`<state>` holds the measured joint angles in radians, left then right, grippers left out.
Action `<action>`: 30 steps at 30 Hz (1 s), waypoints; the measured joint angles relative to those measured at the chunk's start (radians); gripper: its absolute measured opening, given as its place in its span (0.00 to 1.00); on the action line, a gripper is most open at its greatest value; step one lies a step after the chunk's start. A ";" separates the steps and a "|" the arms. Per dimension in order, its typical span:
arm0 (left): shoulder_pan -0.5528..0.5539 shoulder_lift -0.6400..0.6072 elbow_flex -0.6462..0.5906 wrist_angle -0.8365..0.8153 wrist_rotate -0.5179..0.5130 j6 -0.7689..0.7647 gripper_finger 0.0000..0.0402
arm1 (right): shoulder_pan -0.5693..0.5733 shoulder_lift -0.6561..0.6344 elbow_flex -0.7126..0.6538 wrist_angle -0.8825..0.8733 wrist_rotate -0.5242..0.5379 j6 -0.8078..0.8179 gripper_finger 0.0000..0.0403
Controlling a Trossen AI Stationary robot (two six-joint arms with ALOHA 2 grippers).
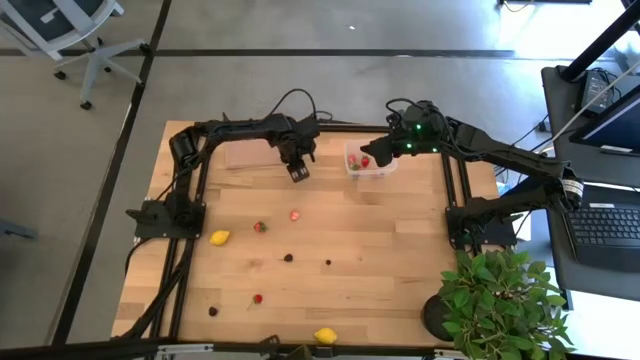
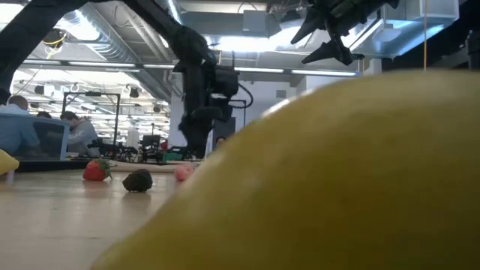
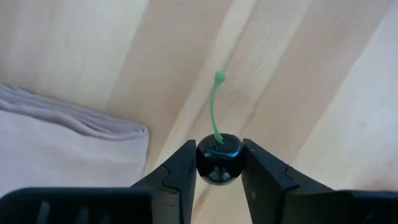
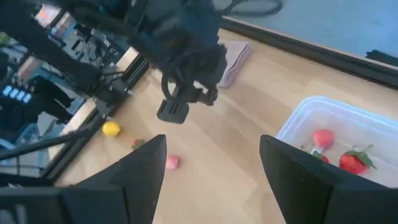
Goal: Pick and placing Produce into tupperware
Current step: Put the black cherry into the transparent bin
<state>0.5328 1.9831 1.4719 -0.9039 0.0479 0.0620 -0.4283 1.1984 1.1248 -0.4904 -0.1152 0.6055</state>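
My left gripper (image 1: 298,171) points down at the table's far middle, shut on a small black cherry (image 3: 219,159) with a green stem (image 3: 215,106). The tupperware (image 1: 384,166), a clear tub holding red strawberries (image 4: 352,160), stands on the wood to its right. My right gripper (image 1: 366,153) hovers open above the tub, empty (image 4: 211,180). Other produce lies on the table nearer the front: two lemons (image 1: 220,238) (image 1: 325,336), strawberries (image 1: 260,227) (image 1: 295,214) and dark berries (image 1: 288,257). My left gripper pinches the cherry's round body (image 3: 205,163) between its two fingers, one on each side. The fingers come from above, pointing down. The stem sticks out past the fingertips, and the cherry looks lifted clear of the wood.
A flat brownish sheet (image 1: 245,155) lies just left of my left gripper, its edge close in the left wrist view (image 3: 93,127). A potted plant (image 1: 500,300) stands at the front right corner. One lemon (image 2: 337,180) fills most of the low view. People sit in the room beyond (image 2: 19,124).
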 joint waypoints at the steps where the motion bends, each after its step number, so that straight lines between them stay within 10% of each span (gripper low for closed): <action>1: -0.003 0.000 0.027 -0.017 0.000 0.003 0.25 | 0.004 0.001 0.000 0.000 0.000 -0.002 0.65; 20: -0.179 -0.028 0.606 -0.160 0.003 0.060 0.24 | 0.020 0.027 0.000 0.021 0.016 0.037 0.65; 30: -0.315 -0.094 0.635 -0.088 -0.215 0.113 0.26 | 0.021 0.027 0.000 0.180 -0.074 -0.005 0.65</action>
<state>0.2178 1.8886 2.1073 -0.9922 -0.1674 0.1745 -0.4072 1.2251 1.1248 -0.3101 -0.1893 0.6006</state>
